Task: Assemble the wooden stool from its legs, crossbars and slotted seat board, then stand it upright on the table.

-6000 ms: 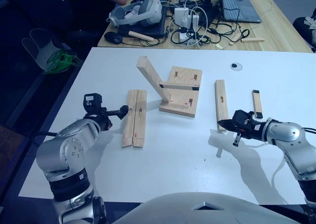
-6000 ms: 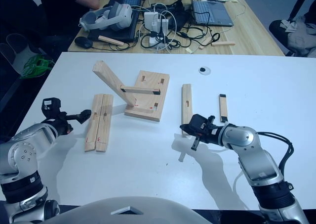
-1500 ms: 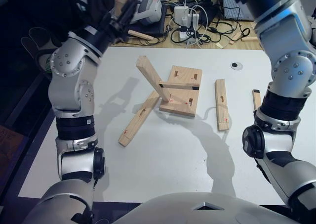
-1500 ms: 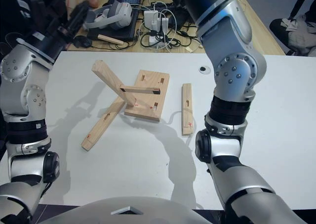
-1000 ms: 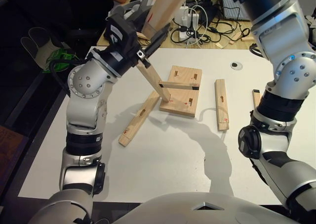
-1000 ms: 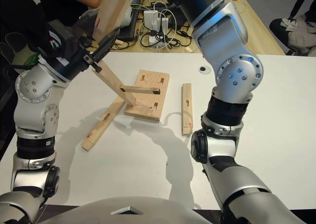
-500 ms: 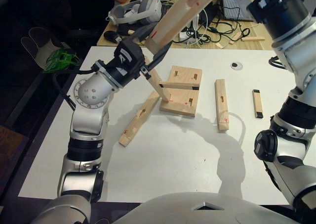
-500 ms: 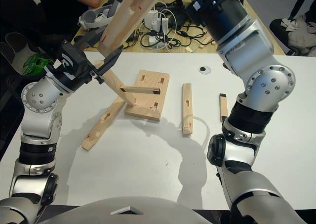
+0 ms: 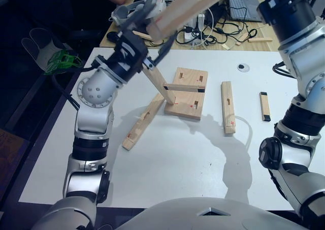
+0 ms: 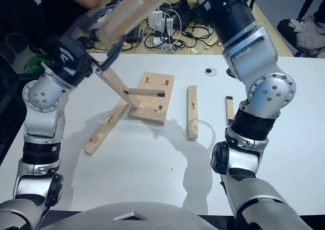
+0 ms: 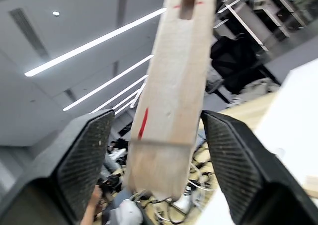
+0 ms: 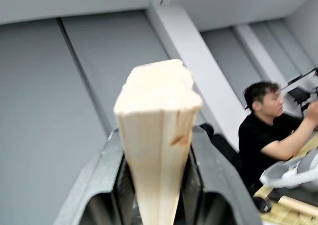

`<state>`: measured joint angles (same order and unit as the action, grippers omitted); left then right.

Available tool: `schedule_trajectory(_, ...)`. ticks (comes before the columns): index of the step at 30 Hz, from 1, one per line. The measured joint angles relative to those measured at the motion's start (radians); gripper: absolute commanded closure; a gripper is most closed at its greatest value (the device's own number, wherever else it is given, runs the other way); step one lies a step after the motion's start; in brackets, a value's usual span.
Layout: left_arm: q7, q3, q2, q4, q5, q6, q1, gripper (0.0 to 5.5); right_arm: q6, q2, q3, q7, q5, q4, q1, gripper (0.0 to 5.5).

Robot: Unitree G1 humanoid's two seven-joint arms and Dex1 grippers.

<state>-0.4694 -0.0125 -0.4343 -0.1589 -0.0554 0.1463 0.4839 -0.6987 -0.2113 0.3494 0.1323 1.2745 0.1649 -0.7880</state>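
While right end effector (image 12: 157, 135) clamps the pale, red-marked slotted leg (image 11: 174, 61) — left end effector (image 11: 156, 116) gapes around it.

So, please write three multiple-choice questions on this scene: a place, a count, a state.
1. Where on the table does the short crossbar lie? A at its left edge; B right of the right-hand leg; C at its near edge.
2. How many legs lie flat on the table? A one; B four; C two.
3. The right gripper is: A shut on the raised leg; B open; C shut on the short crossbar.
Key: B, it lies beside that leg; C, the left-hand leg and the right-hand one; A, the wood sits clamped in it.
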Motion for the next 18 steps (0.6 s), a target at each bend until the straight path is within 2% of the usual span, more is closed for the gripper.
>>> schedule_trajectory(7,0.206,-0.134,-0.034,0.141,0.104,0.019,0.144,0.84,0.13,-0.018,0.045,-0.088,-0.164,-0.051,-0.006,4.48)
schedule_trajectory(11,0.295,-0.18,-0.033,0.299,0.123,-0.174,0.136,0.18,0.132,-0.067,0.022,-0.117,-0.289,-0.043,0.077,4.48)
schedule_trajectory(14,0.267,-0.161,-0.011,0.326,0.103,-0.339,0.052,0.1,0.088,-0.1,0.003,-0.124,-0.347,-0.036,0.172,4.48)
schedule_trajectory(18,0.133,-0.03,0.012,0.279,0.091,-0.526,-0.097,0.1,-0.031,-0.121,-0.003,-0.156,-0.34,0.03,0.311,4.48)
